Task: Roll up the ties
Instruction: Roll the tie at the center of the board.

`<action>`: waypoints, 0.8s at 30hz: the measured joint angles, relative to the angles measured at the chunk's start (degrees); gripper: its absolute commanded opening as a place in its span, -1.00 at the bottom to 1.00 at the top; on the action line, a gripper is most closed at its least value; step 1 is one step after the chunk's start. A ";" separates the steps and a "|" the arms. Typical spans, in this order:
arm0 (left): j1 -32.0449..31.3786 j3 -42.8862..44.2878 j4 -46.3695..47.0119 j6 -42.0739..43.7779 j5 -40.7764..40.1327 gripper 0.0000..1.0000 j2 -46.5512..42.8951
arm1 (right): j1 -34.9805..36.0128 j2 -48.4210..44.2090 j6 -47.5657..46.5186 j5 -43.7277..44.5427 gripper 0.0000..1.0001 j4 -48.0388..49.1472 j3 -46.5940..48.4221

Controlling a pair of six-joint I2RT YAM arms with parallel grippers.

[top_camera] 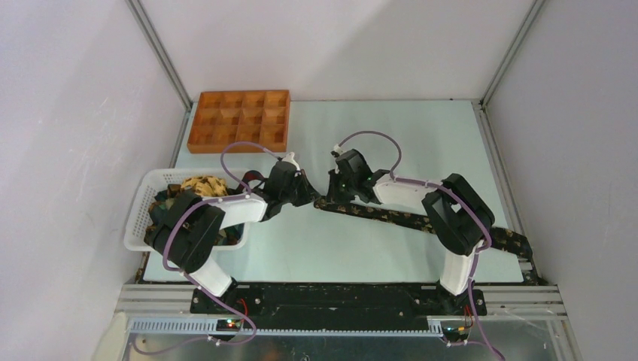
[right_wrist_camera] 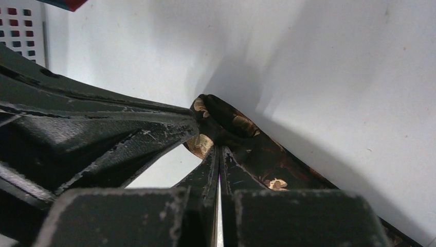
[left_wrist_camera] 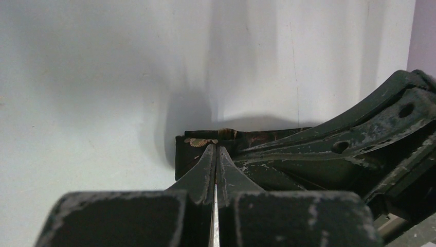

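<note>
From above, both arms bend inward at the elbows. The left gripper and right gripper meet at the left end of a tie laid across the table. Other ties fill the basket.

Left wrist: jaws together, tips against the tie's folded end.

Right wrist: jaws together at the tie's curled end; I cannot tell whether fabric is pinched.

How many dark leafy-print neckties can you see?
1 clearly, a dark gold-printed fabric necktie stretched across the table toward its right edge; a tangled heap in the white plastic mesh basket may hide several.
</note>
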 measured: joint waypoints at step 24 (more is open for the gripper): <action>-0.11 -0.66 -1.31 1.03 -2.14 0.28 -0.09 | 0.04 0.00 0.00 2.03 -1.00 -0.72 -1.99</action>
